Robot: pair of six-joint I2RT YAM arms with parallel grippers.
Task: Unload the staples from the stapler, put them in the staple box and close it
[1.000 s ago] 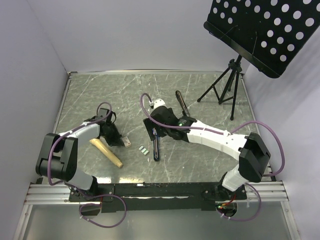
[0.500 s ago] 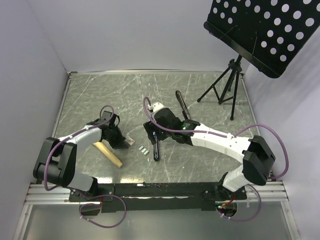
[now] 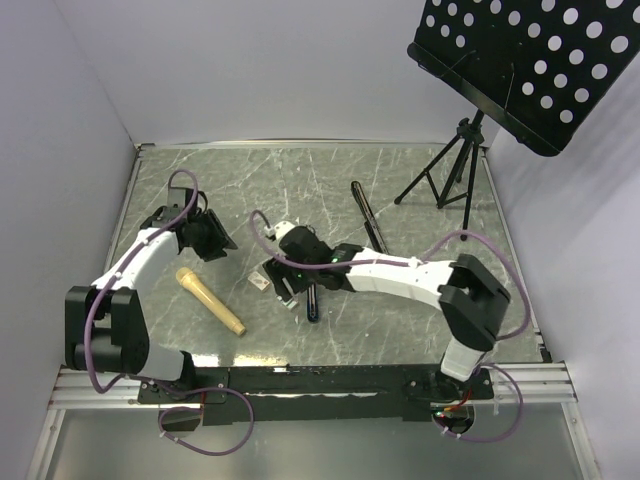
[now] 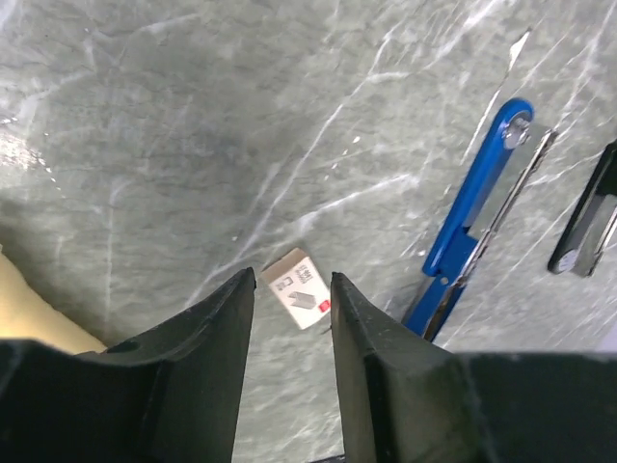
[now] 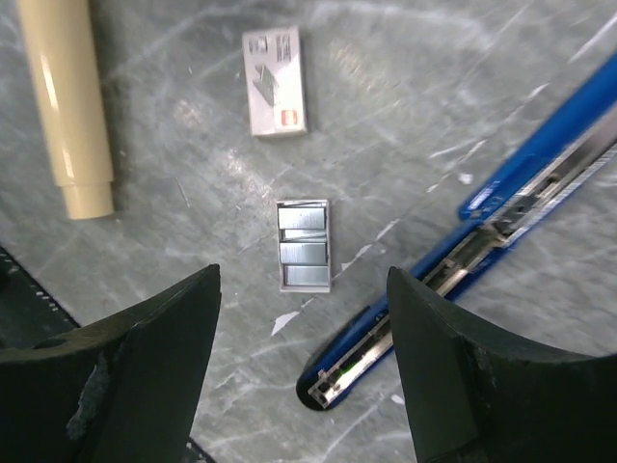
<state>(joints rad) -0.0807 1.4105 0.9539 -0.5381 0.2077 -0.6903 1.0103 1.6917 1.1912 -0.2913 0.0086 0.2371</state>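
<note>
The blue stapler point(image 5: 482, 275) lies opened out flat on the marble table, its silvery inner rail facing up; it also shows in the top view point(image 3: 313, 302) and the left wrist view point(image 4: 477, 207). A small open tray of staples point(image 5: 305, 246) rests left of it. My right gripper point(image 5: 304, 280) hovers open above the tray and the stapler's end, holding nothing. My left gripper point(image 4: 289, 278) is open and empty, raised over the table. A small white staple box point(image 4: 299, 287) lies beyond its fingertips.
A cream cylindrical handle point(image 3: 210, 300) lies near the left arm. An all-black stapler point(image 3: 365, 215) rests behind the blue one. A tripod music stand point(image 3: 455, 170) occupies the far right corner. White walls enclose the table.
My left gripper has opened and risen higher over the left of the table. My right gripper has moved left over the staple tray, its jaws narrowing somewhat.
</note>
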